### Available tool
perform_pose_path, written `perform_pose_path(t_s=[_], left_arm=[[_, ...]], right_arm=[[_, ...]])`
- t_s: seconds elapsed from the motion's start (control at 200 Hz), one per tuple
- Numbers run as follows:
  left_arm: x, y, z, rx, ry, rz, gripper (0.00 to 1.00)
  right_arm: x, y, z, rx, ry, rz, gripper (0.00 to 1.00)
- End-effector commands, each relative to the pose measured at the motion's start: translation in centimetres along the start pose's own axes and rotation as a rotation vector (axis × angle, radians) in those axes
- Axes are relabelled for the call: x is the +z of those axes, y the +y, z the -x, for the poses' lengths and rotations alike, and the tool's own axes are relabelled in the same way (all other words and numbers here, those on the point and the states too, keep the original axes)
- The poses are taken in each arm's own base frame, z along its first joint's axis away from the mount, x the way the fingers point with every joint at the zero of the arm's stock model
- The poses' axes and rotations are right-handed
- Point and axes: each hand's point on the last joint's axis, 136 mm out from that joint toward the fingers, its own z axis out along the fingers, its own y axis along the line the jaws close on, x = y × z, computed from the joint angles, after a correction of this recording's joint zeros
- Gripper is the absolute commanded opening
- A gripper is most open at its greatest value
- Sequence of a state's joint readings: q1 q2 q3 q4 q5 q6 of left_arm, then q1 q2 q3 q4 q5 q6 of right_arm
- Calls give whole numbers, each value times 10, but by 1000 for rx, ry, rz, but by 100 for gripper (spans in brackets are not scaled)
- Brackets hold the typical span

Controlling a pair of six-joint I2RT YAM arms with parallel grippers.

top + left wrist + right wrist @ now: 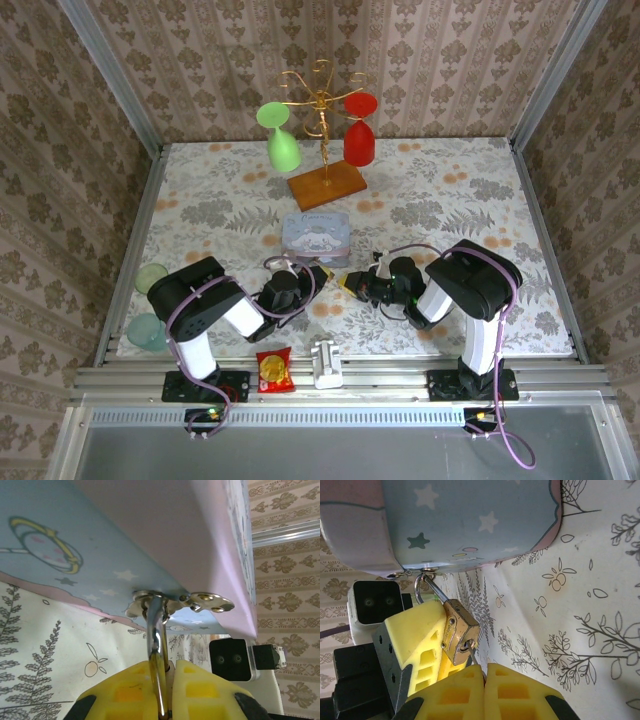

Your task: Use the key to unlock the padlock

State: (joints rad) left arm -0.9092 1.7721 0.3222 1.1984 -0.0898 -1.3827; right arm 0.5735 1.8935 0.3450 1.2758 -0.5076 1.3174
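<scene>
The brass padlock point(460, 630) hangs by its silvery shackle point(429, 587) from the hasp point(202, 601) of the blue-grey tin box point(315, 238). My left gripper point(170, 666) is shut on the padlock, with the shackle point(158, 645) rising from between its yellow fingers point(415, 637). My right gripper point(484, 669) is shut on the key point(473, 656). The key's thin shaft runs up into the keyhole on the padlock's underside. In the top view the left gripper point(318, 277) and right gripper point(350, 283) meet tip to tip just in front of the box.
A gold wire rack on a wooden base point(326, 185) stands at the back, holding a green glass point(283, 150) and a red glass point(359, 143). Two pale green cups point(150, 277) sit by the left edge. A red packet point(274, 370) and a white object point(326, 363) lie on the near rail.
</scene>
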Motion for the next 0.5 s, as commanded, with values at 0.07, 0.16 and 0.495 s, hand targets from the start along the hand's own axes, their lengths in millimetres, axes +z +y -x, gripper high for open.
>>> perform_pose_path(t_s=[0.07,0.16,0.495], left_arm=[[0,-59,-6,-36,35,-190,0],[1,-64,-5,-57,37,-202,0],[4,-75,-6,-91,46,-230,0]], right_arm=[[4,30,11,-31,-15,89,0],[2,33,12,-45,-23,95,0],[2,55,22,-13,-38,150,0]])
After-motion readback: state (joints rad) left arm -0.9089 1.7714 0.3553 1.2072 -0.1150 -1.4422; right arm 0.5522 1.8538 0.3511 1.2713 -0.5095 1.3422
